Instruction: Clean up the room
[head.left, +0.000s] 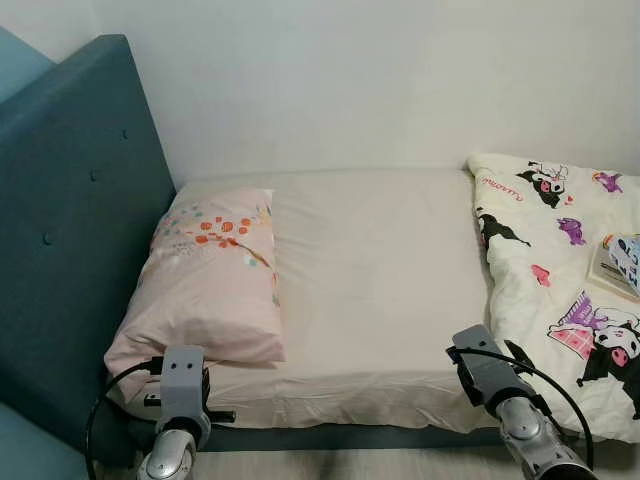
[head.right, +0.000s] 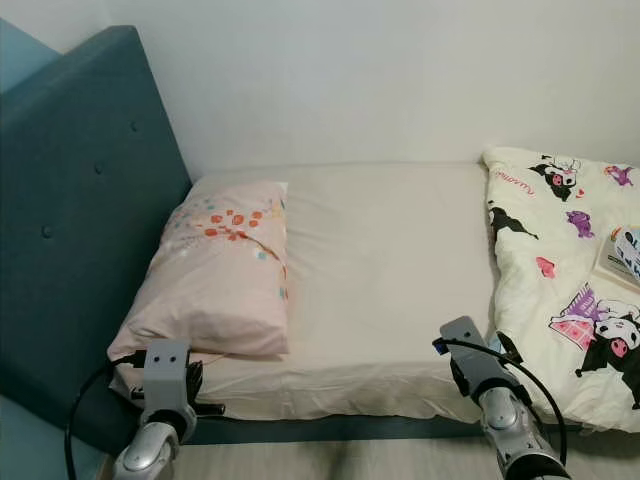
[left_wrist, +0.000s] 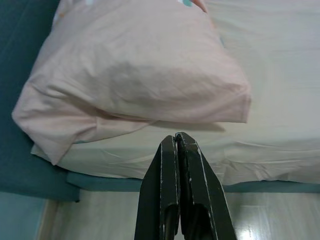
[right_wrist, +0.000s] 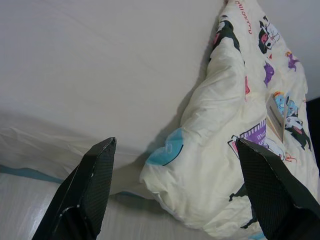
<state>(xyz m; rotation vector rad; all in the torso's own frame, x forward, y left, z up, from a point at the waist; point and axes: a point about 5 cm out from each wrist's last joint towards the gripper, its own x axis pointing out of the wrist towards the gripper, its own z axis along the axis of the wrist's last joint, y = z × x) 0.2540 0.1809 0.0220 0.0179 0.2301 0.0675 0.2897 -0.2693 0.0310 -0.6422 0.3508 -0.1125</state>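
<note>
Bed (head.left: 380, 290): the landmark.
Quilt (head.left: 560, 270): cartoon print, bunched over the bed's foot half, long axis across the mattress.
Right gripper (right_wrist: 175, 195): fingers spread wide, nothing held, at the bed's near edge, the quilt's corner just ahead; judged the nearer arm.
Left gripper (left_wrist: 178, 165): fingers pressed together, empty, below the pillow (head.left: 210, 280).

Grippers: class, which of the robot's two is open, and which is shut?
The right gripper is open, its black fingers spread wide before the cartoon-print duvet. The left gripper, facing the pink pillow, is shut.
</note>
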